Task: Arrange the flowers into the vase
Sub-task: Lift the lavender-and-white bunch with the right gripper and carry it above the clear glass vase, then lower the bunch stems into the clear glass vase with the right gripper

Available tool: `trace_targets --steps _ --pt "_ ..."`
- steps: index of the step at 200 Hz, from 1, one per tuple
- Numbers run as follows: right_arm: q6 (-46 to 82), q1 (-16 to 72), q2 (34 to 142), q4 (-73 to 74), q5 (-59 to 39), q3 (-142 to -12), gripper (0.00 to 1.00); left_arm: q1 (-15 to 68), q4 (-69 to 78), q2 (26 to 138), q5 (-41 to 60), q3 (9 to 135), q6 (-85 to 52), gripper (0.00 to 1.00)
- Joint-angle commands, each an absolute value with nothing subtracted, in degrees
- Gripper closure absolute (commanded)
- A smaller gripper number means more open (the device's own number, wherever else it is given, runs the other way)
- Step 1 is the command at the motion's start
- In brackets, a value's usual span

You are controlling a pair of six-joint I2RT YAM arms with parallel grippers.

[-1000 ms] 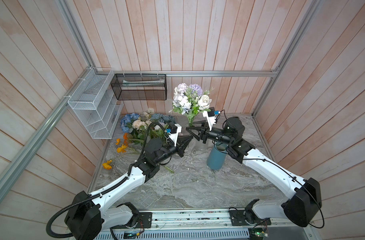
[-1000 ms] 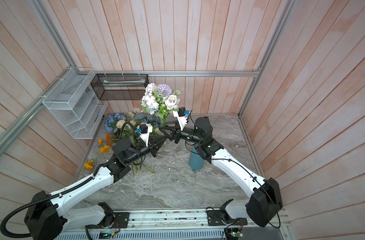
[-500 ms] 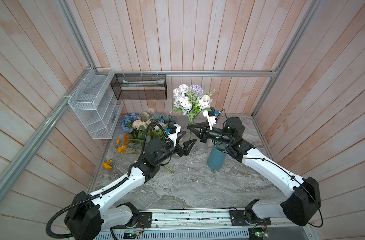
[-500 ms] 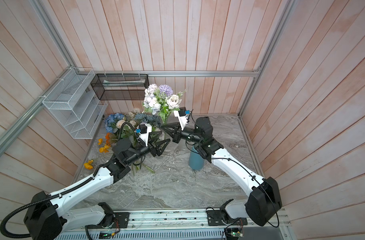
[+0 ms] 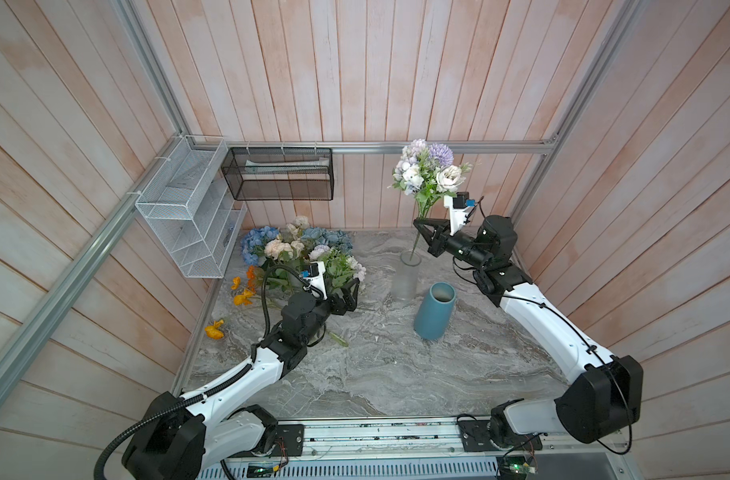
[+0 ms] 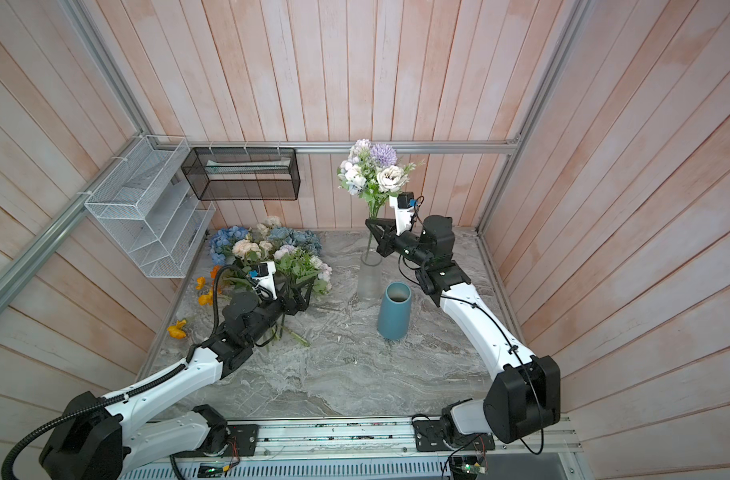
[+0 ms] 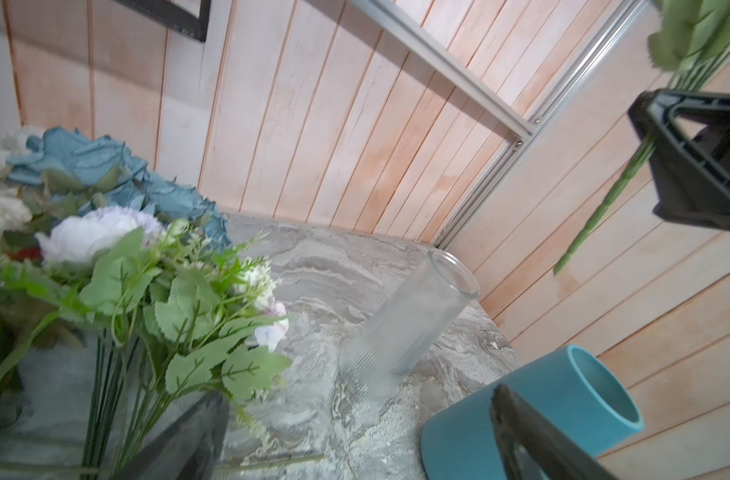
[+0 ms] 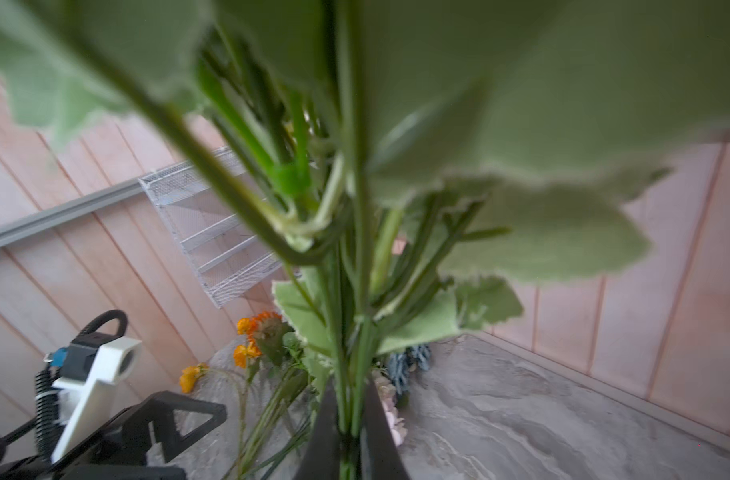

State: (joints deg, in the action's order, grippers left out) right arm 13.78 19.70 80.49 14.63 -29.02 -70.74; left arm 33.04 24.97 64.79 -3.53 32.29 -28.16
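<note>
Now that the left end effector [image 5: 350, 296] has let go and drawn back toward the pile of loose flowers [image 5: 296, 249], the bouquet [image 5: 427, 174] hangs, in both top views, from the right end effector [image 5: 423, 235] alone, which has clamped shut on the stems [image 5: 417, 245]. The blooms stand high against the back wall. The stems slant down toward the mouth of the glass vase [image 5: 409, 270], with the blue vase [image 5: 433, 309] just beside it on the table [image 5: 375, 374]. From above the lowest stem seems to meet the rim, though that may be mere overlap.

In the left wrist view, the left end effector [image 7: 359, 395] stands wide open with nothing between its fingers. The right end effector [image 7: 695, 166] grips the stems [image 7: 604, 208], whose tip hangs in the air, apart from the glass vase [image 7: 413, 324].

In the right wrist view, the fingers [image 8: 325, 436] pinch the bundled stems [image 8: 348, 399] tightly.

The handover looks complete. Lowering the bouquet into a vase now falls, I judge, to the right arm, and the left is free to fetch more.
</note>
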Motion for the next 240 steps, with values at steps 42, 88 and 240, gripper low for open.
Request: trace_targets --steps 42,88,240 --pt "3.57 19.77 88.33 12.11 -20.55 -77.67 1.0 32.85 25.32 63.98 -5.04 31.31 -28.84 0.0" --pt "3.46 19.86 89.71 17.92 -21.97 -72.83 1.0 32.78 25.91 65.26 -4.03 30.58 -29.18 0.0" --pt "-0.84 20.01 93.38 10.02 -21.91 -65.89 0.91 32.78 27.06 68.94 -1.56 31.98 -29.79 0.0"
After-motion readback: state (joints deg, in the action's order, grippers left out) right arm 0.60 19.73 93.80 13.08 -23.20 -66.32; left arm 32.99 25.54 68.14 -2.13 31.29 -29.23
